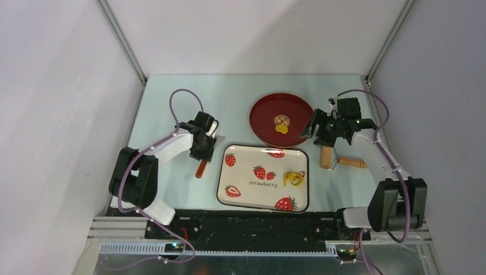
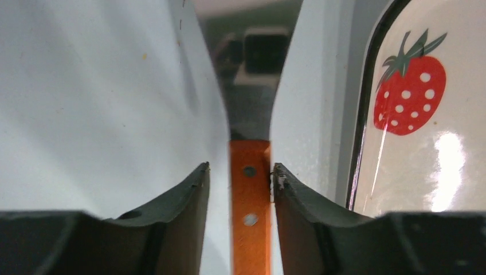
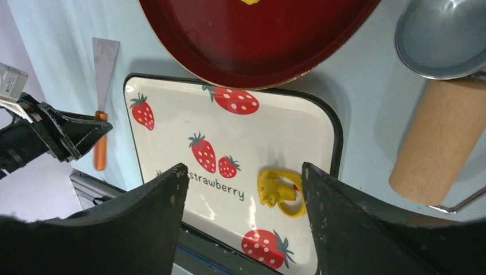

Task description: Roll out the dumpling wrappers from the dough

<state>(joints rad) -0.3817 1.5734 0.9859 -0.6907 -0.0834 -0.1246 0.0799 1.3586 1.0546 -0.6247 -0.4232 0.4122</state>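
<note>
Right gripper (image 3: pixel 243 167) hung empty, jaws apart, near the red plate (image 1: pixel 265 117); left gripper (image 2: pixel 241 167), also parted, loosely straddled the scraper handle (image 2: pixel 249 217)

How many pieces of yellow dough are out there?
2: one small flat piece on the red plate, one ragged ring near the strawberry tray's right edge. None looks hidden.

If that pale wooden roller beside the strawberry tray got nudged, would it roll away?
Likely rolls readily: the pale wooden roller is a smooth cylinder lying on its side. Its handle probably makes it swing round, not travel far.
</note>
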